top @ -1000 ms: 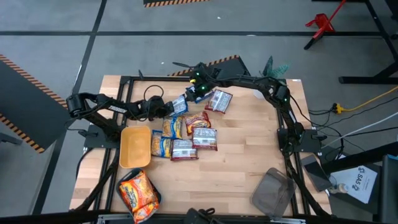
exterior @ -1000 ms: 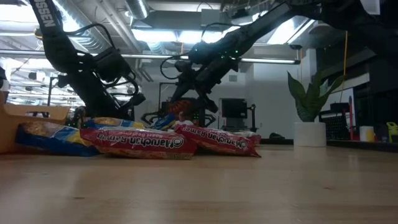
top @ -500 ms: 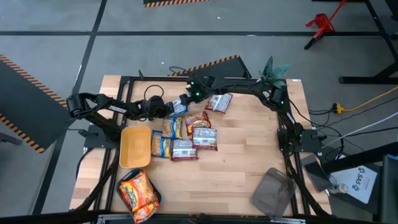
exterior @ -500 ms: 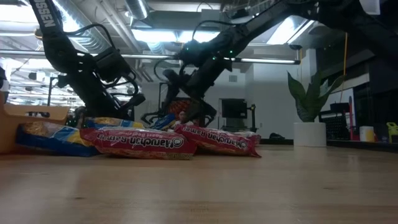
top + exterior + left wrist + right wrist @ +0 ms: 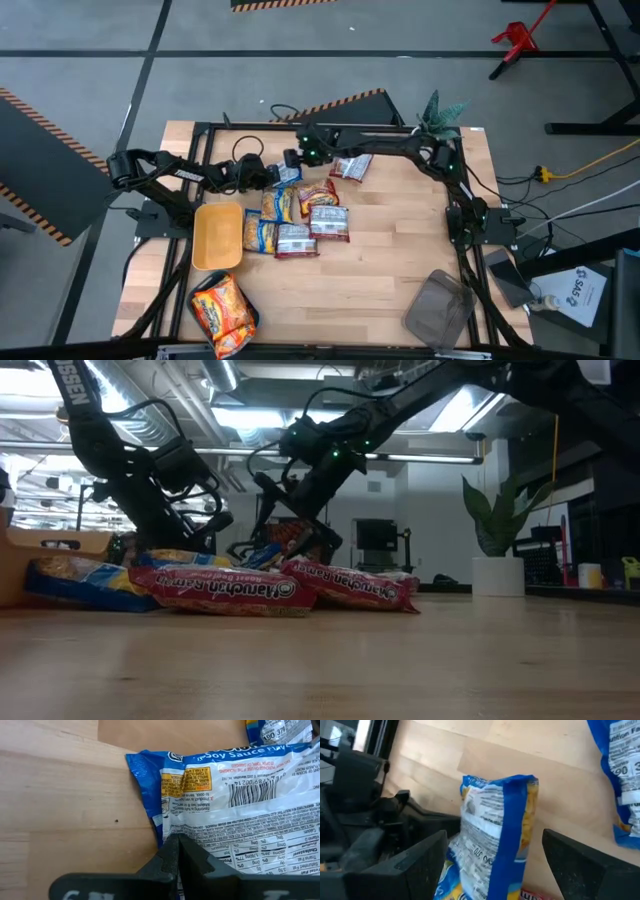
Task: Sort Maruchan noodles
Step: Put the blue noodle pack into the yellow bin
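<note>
Maruchan noodles, crinkly plastic packets (image 5: 296,220), mostly lie unsorted mid-table beside the empty yellow tray (image 5: 217,236); left gripper (image 5: 268,176) pinches a blue packet (image 5: 235,815), right gripper (image 5: 290,160) spread wide around it.

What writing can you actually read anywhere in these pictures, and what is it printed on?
"Maruchan": on the red packet at the front of the pile, low view.
"Soy Sauce Fl...": on the blue packet pinched in the left end effector; it runs off the picture.
"Cholesterol": same packet's nutrition panel.
Its barcode digits and other fine print are too small to read.
</note>
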Controlling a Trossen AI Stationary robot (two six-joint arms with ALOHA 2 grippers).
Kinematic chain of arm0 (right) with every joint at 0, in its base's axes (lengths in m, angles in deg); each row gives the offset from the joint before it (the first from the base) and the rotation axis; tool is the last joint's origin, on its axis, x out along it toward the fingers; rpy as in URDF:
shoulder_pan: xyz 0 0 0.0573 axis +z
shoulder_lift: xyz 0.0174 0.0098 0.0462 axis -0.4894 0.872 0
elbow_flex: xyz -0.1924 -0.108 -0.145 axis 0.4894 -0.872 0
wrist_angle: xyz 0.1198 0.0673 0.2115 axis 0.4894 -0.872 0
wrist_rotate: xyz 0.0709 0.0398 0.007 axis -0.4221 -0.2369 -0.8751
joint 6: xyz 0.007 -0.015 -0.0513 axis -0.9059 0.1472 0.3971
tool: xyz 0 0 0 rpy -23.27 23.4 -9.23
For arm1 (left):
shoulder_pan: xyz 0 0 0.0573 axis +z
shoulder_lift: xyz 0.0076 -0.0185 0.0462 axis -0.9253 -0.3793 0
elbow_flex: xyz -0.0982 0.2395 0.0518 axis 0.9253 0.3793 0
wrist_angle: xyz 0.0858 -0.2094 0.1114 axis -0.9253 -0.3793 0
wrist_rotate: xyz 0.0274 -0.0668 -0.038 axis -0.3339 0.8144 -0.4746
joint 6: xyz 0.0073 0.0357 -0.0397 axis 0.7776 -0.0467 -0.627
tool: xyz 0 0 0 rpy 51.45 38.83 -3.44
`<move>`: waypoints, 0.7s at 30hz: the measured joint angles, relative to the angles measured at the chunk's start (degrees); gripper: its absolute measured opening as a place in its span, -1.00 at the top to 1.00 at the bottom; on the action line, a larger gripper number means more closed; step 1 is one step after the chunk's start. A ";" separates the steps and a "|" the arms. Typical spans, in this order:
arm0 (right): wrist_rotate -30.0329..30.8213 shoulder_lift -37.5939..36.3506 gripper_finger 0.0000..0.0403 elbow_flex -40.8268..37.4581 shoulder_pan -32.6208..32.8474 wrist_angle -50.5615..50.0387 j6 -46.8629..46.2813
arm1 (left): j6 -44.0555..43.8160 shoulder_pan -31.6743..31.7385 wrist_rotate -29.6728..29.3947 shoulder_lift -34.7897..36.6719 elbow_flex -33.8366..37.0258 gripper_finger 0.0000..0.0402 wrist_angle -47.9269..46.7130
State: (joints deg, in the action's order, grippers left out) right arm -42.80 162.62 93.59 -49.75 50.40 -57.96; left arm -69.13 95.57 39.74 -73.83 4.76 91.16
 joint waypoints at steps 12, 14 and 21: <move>2.19 0.99 -0.55 -0.01 2.34 2.17 -1.71 | 2.91 0.01 1.08 -0.03 0.04 1.00 0.35; 0.23 1.49 -0.55 -0.10 2.75 2.05 -3.97 | 3.28 0.02 1.45 -0.03 0.07 1.00 0.51; -8.10 5.89 -0.53 -0.13 3.24 4.91 -10.67 | 6.04 0.00 3.31 -0.03 0.04 1.00 0.55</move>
State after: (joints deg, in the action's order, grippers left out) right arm -50.90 168.51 93.46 -46.50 55.31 -68.62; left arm -63.10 95.57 43.05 -73.86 4.81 91.71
